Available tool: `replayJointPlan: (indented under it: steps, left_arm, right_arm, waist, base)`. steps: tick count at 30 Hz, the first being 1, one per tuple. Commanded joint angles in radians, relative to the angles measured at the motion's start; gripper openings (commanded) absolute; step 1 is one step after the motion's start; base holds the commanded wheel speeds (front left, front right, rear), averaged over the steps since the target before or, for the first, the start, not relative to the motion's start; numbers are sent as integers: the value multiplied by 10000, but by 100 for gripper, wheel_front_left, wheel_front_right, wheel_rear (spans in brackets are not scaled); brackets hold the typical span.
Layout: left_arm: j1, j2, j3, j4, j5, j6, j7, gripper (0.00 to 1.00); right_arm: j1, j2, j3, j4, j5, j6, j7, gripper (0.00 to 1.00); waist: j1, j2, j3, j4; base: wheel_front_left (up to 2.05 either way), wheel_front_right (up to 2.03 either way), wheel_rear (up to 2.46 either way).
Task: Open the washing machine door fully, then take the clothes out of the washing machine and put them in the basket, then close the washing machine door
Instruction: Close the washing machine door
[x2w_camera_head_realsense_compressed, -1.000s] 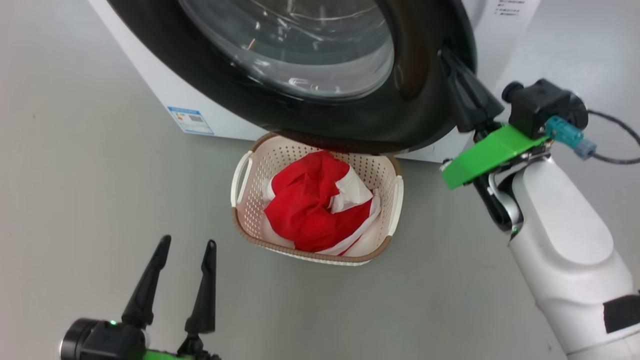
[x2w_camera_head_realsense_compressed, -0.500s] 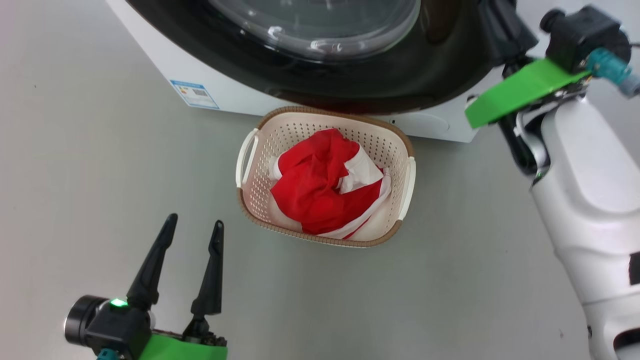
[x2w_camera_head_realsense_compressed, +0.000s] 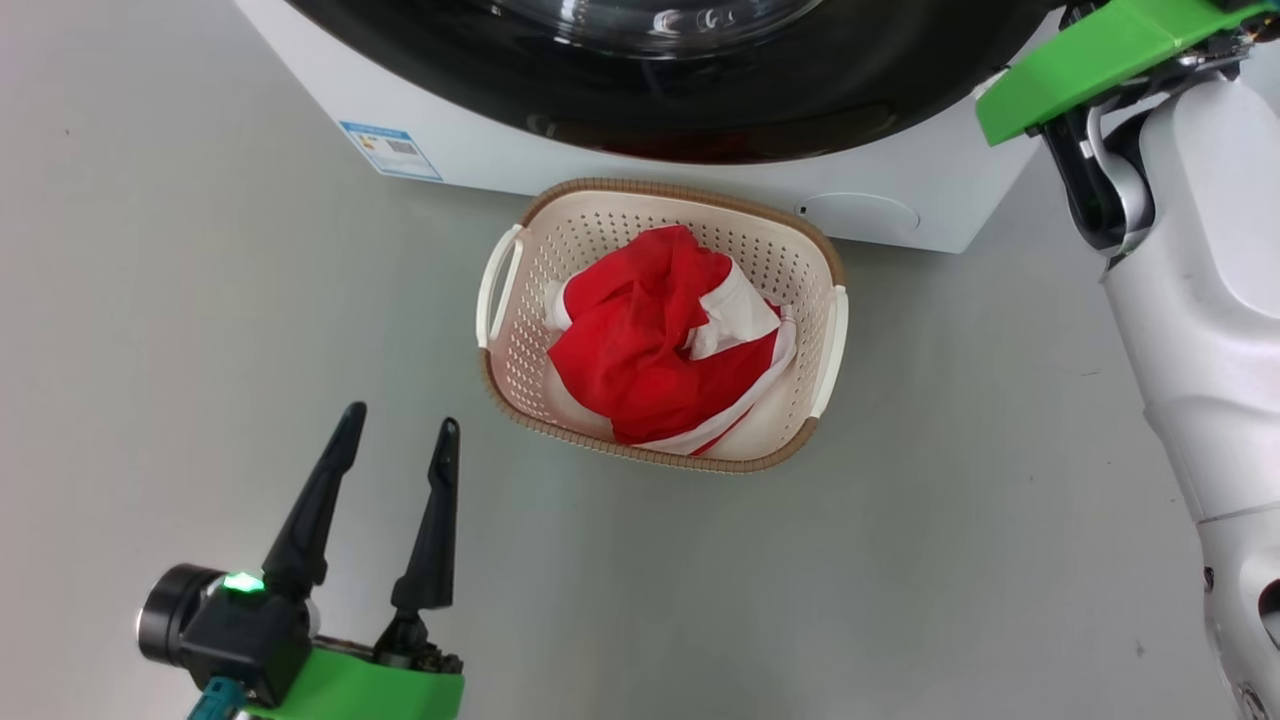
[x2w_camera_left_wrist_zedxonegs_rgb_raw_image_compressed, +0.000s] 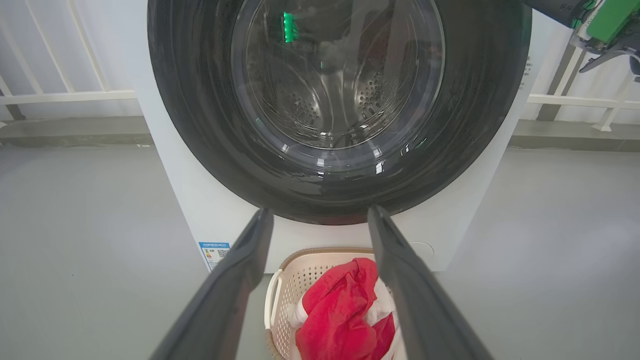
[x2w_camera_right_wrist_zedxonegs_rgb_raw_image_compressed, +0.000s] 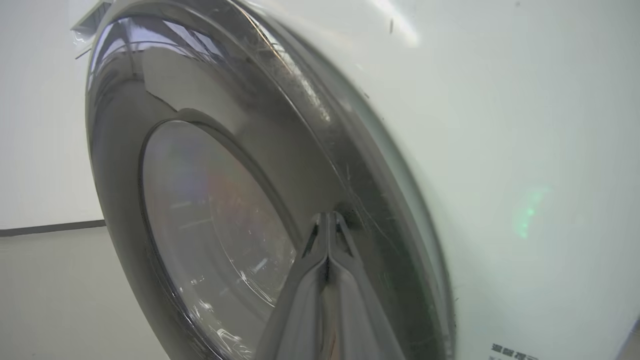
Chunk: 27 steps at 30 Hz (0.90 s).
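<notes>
Nearly done: clothes (x2w_camera_head_realsense_compressed: 640, 350) lie in the basket (x2w_camera_head_realsense_compressed: 640, 455), and my right claw (x2w_camera_right_wrist_zedxonegs_rgb_raw_image_compressed: 327, 216), pinched together, touches the almost-shut washing machine door (x2w_camera_left_wrist_zedxonegs_rgb_raw_image_compressed: 200, 125); left claw (x2w_camera_head_realsense_compressed: 402, 418) apart, empty.

Floor (x2w_camera_head_realsense_compressed: 150, 300): smooth, pale grey, matte with a faint sheen, and a few small dark specks (x2w_camera_head_realsense_compressed: 1138, 650). Lighting is even and diffuse, and shadows are soft. Left wrist view: a white railing (x2w_camera_left_wrist_zedxonegs_rgb_raw_image_compressed: 65, 93) with slanted bars runs along the back, above a raised grey kerb (x2w_camera_left_wrist_zedxonegs_rgb_raw_image_compressed: 70, 130). Right wrist view: a plain white wall (x2w_camera_right_wrist_zedxonegs_rgb_raw_image_compressed: 40, 125), with a dark skirting strip (x2w_camera_right_wrist_zedxonegs_rgb_raw_image_compressed: 50, 228) where it meets the floor.
</notes>
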Motion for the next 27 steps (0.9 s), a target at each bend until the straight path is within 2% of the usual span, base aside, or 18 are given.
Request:
replayJointPlan:
  steps: [1, 8, 16, 17, 18, 19, 21, 22, 24, 25, 27]
  left_arm:
    - [-245, 68, 301, -183, 56, -73, -120, 100]
    - [-407, 66, 228, -130, 129, -118, -120, 100]
    - [-439, 65, 275, -45, 148, -121, -120, 100]
    - [-438, 65, 284, -33, 145, -117, -120, 100]
    - [-434, 65, 294, -20, 138, -111, -120, 100]
    - [-426, 65, 301, -5, 130, -107, -120, 100]
    - [-403, 65, 319, 29, 97, -96, -120, 100]
    - [-403, 65, 319, 29, 97, -96, -120, 100]
    - [-370, 65, 345, 74, 61, -72, -120, 100]
    - [-349, 65, 361, 107, 42, -54, -120, 100]
    - [-304, 65, 393, 175, 19, -19, -120, 100]
  right_arm:
    - [-288, 166, -70, -123, 198, -30, -47, 0]
    - [-660, 166, -295, 230, 183, -30, -47, 0]
    - [-381, 376, -318, 112, 67, -30, -47, 0]
    - [-308, 405, -311, 58, 55, -30, -47, 6]
    - [-225, 444, -300, -21, 47, -30, -47, 23]
    - [-120, 492, -280, -108, 62, -30, -47, 35]
    - [130, 578, -191, -281, 83, -30, -47, 49]
    - [130, 578, -191, -281, 83, -30, -47, 49]
    - [404, 645, -117, -472, 92, -30, -47, 90]
    - [555, 675, -86, -580, 96, -30, -47, 100]
    - [868, 729, -34, -798, 112, -30, -47, 100]
  waist:
    - [0, -1, 44, 17]
    - [0, -1, 159, 43]
    - [0, -1, 50, -76]
    - [0, -1, 22, -102]
    - [0, -1, -13, -133]
    - [0, -1, -50, -166]
    - [0, -1, -146, -239]
    - [0, -1, -146, -239]
    - [0, -1, -256, -318]
    - [0, -1, -318, -361]
    - [0, -1, -456, -456]
  base:
    - [0, 0, 0]
    - [0, 0, 0]
    - [0, 0, 0]
    - [0, 0, 0]
    - [0, 0, 0]
    - [0, 0, 0]
    - [0, 0, 0]
    - [0, 0, 0]
    - [0, 0, 0]
    - [0, 0, 0]
    - [0, 0, 0]
